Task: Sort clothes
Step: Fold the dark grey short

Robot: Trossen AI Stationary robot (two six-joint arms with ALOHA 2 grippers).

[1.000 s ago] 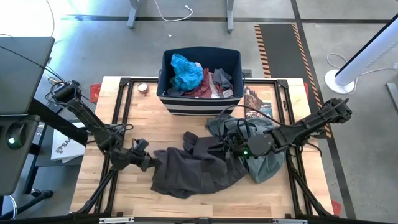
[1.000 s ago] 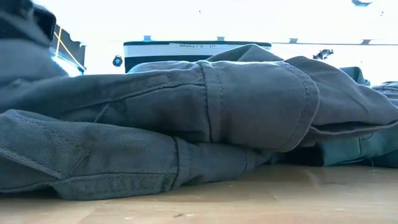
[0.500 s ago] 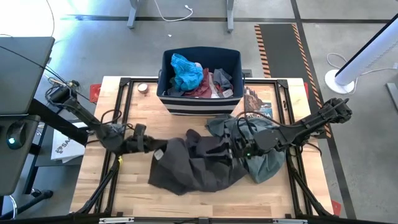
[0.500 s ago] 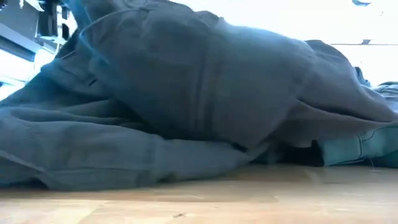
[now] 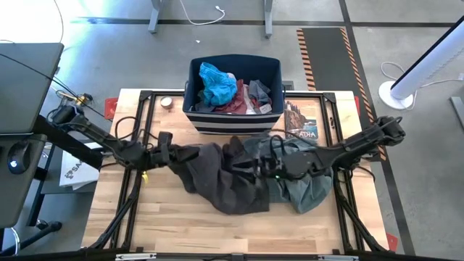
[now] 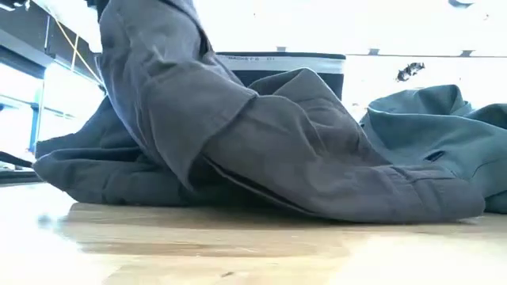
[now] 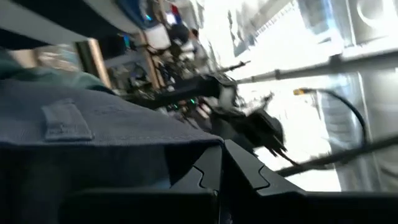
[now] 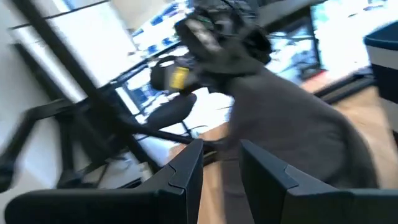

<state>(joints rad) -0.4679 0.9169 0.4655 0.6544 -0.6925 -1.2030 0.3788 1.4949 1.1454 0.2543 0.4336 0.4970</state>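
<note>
The dark grey-brown trousers lie across the middle of the table. Their left end is raised, and their lower folds rest on the wood. My left gripper is shut on that raised end, which runs out of the top of the low view. My right gripper sits over the trousers' right half, fingers a little apart. The grey-green shirt lies crumpled on the table at the right, partly under my right arm. The navy striped bin at the far edge holds a bright blue piece and a maroon piece. My left gripper pinches an edge of the trousers near a belt loop between its two fingers, which point about level toward the table's right. The cloth hangs from the hold down to the table. My right gripper is part open at a fold of the trousers, coming level from the table's right. The gripper hides the place of contact in the high view.
A small round roll lies left of the bin and a printed booklet to its right. Black frame rails run along the table's sides. Bare wood shows at the near left.
My left gripper has risen, gone toward the far edge and tipped up from pointing down to about level. It has lifted the trousers' left end clear while their lower folds stayed on the table. My right gripper has shifted a little left, and the trousers have bunched toward the middle, uncovering the shirt.
</note>
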